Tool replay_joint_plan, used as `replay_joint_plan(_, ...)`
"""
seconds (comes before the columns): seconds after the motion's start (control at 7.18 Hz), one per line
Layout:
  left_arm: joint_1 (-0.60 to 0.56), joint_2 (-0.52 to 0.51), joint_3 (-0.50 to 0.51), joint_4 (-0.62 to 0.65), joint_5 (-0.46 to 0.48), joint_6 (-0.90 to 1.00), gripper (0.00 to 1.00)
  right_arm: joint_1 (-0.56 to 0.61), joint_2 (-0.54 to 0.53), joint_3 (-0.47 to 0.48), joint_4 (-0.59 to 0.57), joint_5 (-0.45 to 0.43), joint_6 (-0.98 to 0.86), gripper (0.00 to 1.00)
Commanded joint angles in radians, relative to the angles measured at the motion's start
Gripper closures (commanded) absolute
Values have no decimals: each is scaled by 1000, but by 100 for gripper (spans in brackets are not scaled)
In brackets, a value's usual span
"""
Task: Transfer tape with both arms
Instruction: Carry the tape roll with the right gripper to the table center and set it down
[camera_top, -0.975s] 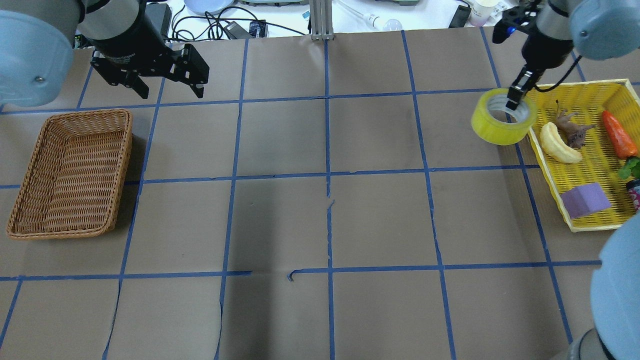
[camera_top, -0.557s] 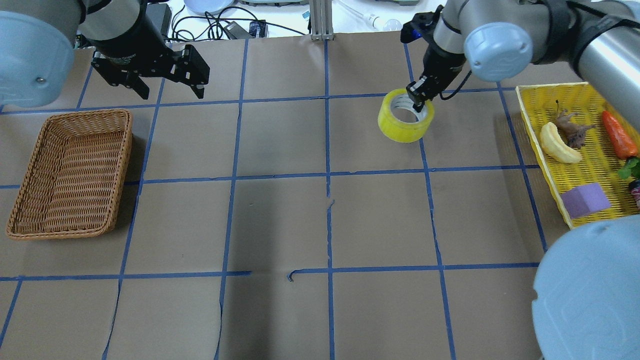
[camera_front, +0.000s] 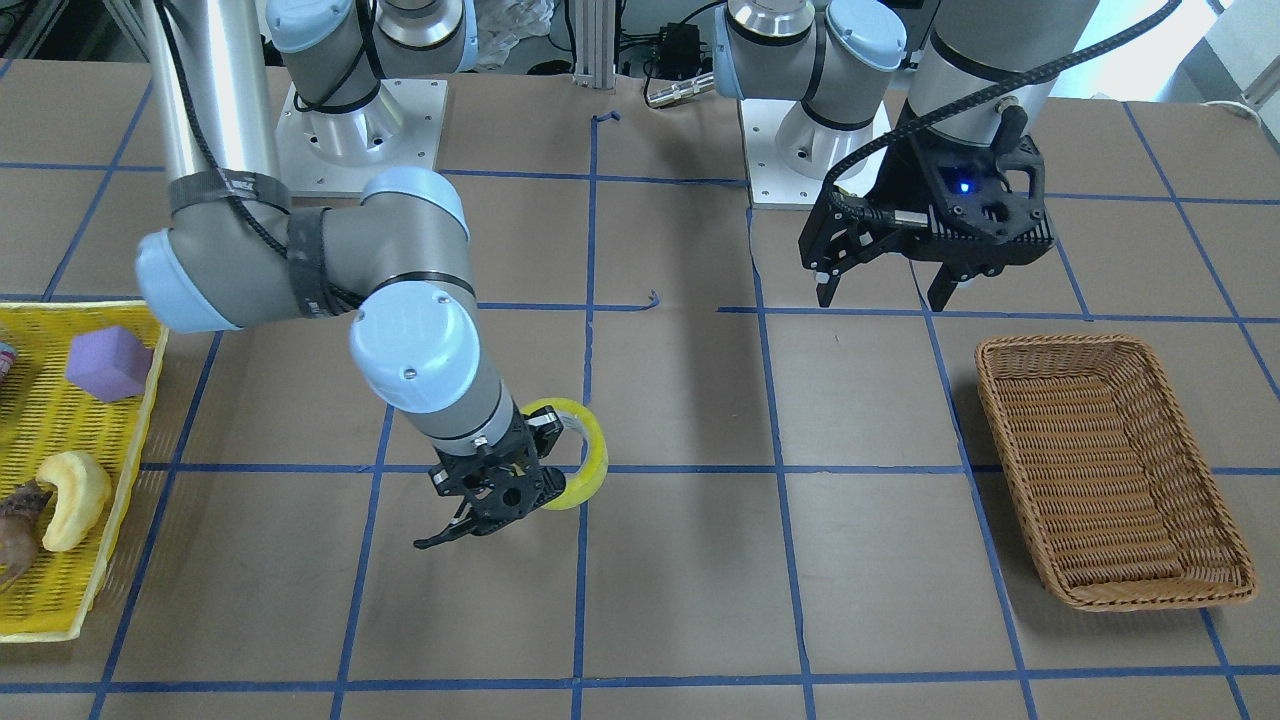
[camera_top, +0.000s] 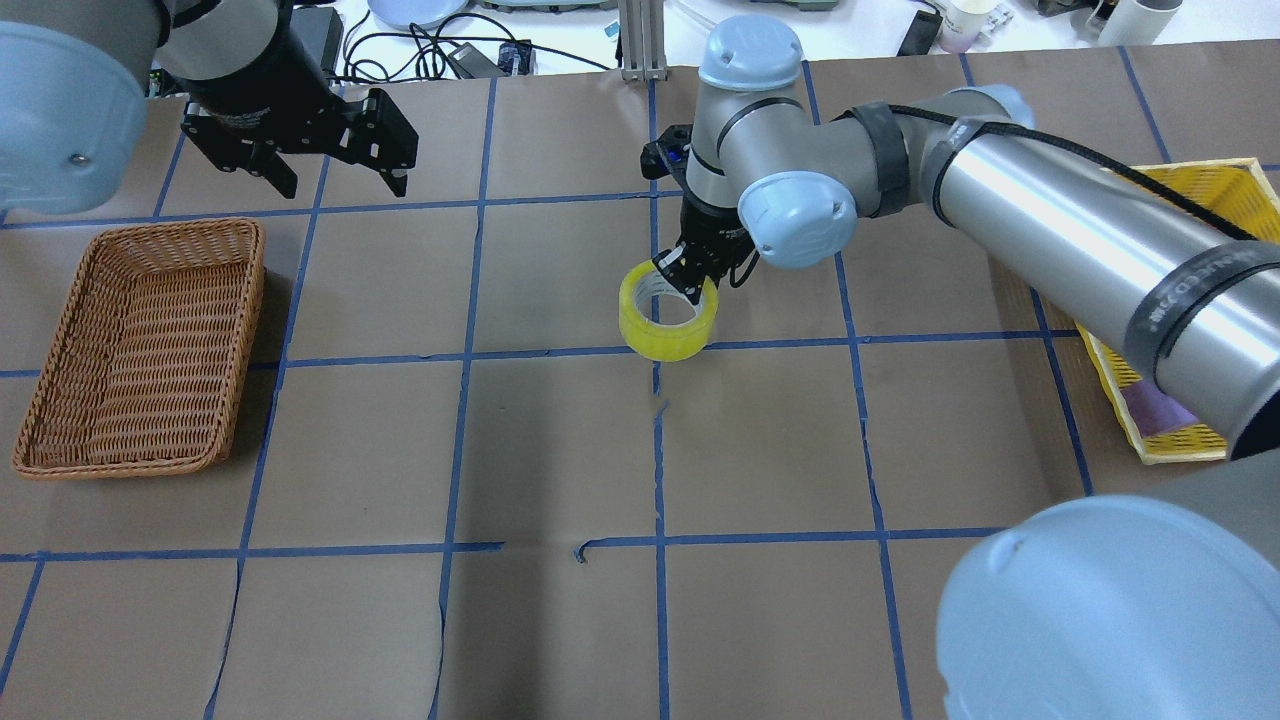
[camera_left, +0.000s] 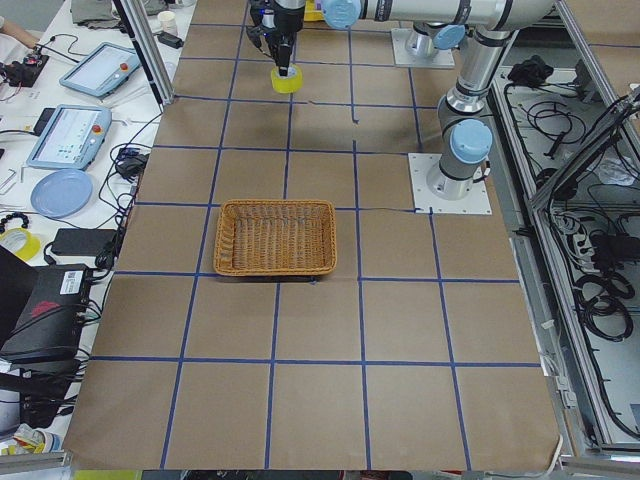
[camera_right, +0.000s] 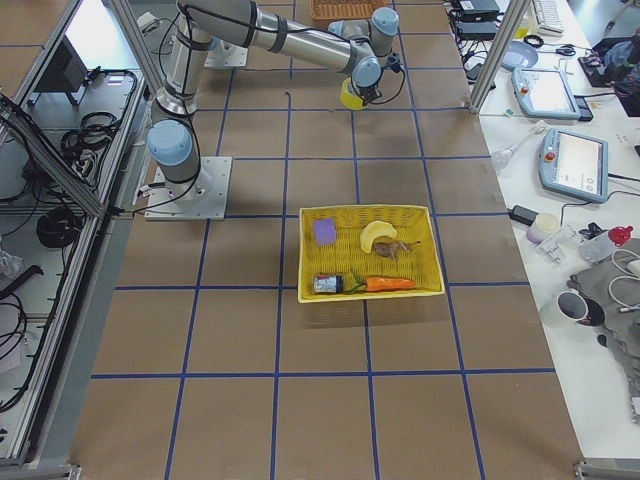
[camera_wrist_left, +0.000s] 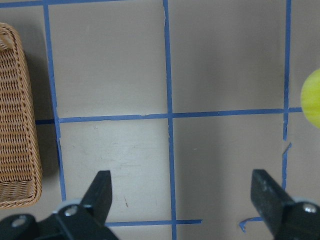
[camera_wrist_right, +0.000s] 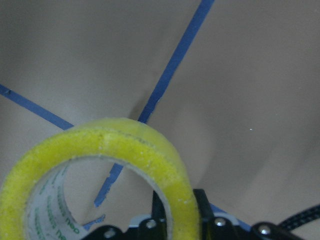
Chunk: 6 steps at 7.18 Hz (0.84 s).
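Two grippers show from overhead, above the brown-paper tabletop (camera_top: 560, 450) ruled with blue lines. The black two-finger right gripper (camera_top: 688, 282) has its fingers closed on the far wall of the thick, translucent-yellow tape roll (camera_top: 660, 338). The roll is at the tabletop's middle, on the central blue line; I cannot tell whether it touches the paper. The black left gripper (camera_top: 345, 188) hovers at the far left with its fingers spread wide, beyond the rectangular woven wicker basket (camera_top: 235, 345). The silver-grey right arm (camera_top: 1050, 210) hides most of the yellow plastic mesh tray (camera_top: 1230, 190), and only a corner of the purple block (camera_top: 1150, 410) shows.

In the front-facing view the roll is half behind the right arm, with only an arc visible. The tray is cut off at the edge, with the pale crescent-shaped toy (camera_front: 75, 495) inside.

From the tabletop's left end, the roll and the right gripper are too small to judge. From the right end the tray shows whole, with an orange carrot toy (camera_right: 392, 284) in it.

The left wrist camera shows wide-set fingers over paper. The roll is a yellow blur at the frame's edge and the basket is cut off. The right wrist camera shows the roll's wall running between the fingers; their tips are hidden and the roll's lower rim is cropped.
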<state>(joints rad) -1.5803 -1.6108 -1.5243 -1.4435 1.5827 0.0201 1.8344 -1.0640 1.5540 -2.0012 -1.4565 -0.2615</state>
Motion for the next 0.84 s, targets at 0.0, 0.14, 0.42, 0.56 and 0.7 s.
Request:
replay_joint_plan(0.0,2,0,0,0,0,1,0,51,-2,64,-30,-37,30,87)
replay_joint_plan(0.14,2,-3,0,0,-1,1,0,63,1,69,-28,-41,51,72)
replay_joint_plan(0.42,2,-1,0,0,0,1,0,65,1,75,-25,-42,67,6)
replay_joint_plan(0.56,2,-1,0,0,0,1,0,62,-2,66,-25,-44,71,0)
replay_joint_plan(0.7,-3,-3,0,0,0,-2,0,46,-36,31,-13,-50,68,0)
